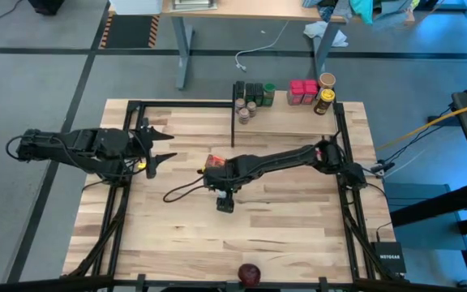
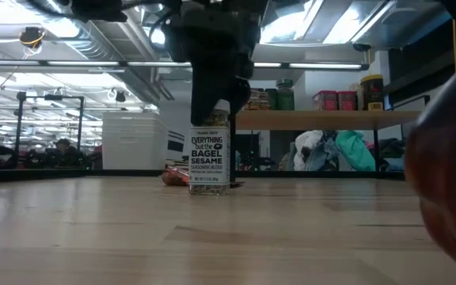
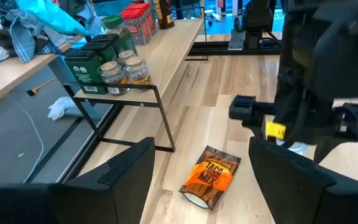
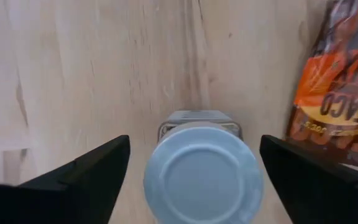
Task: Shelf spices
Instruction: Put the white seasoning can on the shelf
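The shelf (image 1: 286,118), a narrow light-wood board on black posts, stands well beyond the right gripper (image 1: 226,203), at the far edge of the tabletop (image 1: 177,243), and already carries green tins (image 1: 254,92), pink-red boxes (image 1: 302,91) and a few jars (image 1: 325,99). The right arm (image 1: 282,162) reaches out over the middle of the table, and its gripper hangs straight above the white-capped bottle (image 2: 210,154), a sesame seasoning blend standing upright on the wood. The wrist view shows the cap (image 4: 202,171) centred in the gap, with the fingers (image 4: 86,171) spread wide on either side and touching nothing; the gripper holds nothing yet. An orange-red taco mix packet (image 4: 340,99) lies flat just beside the bottle, on one flank of the gripper.

The step in hand appears to be the grasp. To do it well, descending straight would keep the cap centred, so both pads meet the bottle together and do not tip it; closing below the cap, on the body, would likely give a surer hold. The finger nearest the packet should clear it on the way down.

The left gripper (image 1: 156,150) waits well off to the side, jaws spread and empty.
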Robot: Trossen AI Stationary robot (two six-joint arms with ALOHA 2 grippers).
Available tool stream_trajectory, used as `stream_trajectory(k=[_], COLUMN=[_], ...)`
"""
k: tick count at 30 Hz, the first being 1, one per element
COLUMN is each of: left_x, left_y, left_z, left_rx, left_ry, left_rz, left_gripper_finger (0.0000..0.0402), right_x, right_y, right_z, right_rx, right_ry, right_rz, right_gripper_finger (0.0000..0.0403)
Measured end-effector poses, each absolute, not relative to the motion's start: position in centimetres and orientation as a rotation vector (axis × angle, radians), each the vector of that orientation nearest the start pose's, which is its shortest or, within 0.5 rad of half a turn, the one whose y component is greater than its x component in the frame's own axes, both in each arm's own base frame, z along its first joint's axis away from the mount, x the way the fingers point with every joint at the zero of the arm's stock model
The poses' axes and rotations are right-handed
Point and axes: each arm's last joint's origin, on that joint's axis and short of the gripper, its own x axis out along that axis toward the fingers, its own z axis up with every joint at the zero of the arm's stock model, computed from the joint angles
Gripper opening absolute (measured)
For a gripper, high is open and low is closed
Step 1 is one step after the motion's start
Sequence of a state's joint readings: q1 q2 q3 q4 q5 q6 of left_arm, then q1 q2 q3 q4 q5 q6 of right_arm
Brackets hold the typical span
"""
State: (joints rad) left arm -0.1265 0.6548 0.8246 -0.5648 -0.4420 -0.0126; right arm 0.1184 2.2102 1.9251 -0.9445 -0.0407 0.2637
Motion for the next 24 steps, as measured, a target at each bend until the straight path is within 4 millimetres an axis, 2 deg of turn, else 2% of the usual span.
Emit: stream_trajectory(k=[13,20,24], left_x=[12.9,13.0,13.0], left_y=[-0.4,-0.4,-0.4], left_z=[32.9,32.9,32.9], left_rx=[0.098,0.098,0.098], left_ry=[0.372,0.372,0.372], left_rz=[0.315,0.315,0.315], left_gripper_finger=[0.0255,0.0255,0.0255], right_x=[45.7,45.7,45.1], right_y=[5.5,5.4,5.4], right_z=[20.7,20.7,21.7], right_rx=[0.165,0.13,0.109], right_ry=[1.255,1.246,1.254], right_rz=[-0.036,-0.03,-0.024], right_gripper_finger=[0.0205,0.0203,0.0207])
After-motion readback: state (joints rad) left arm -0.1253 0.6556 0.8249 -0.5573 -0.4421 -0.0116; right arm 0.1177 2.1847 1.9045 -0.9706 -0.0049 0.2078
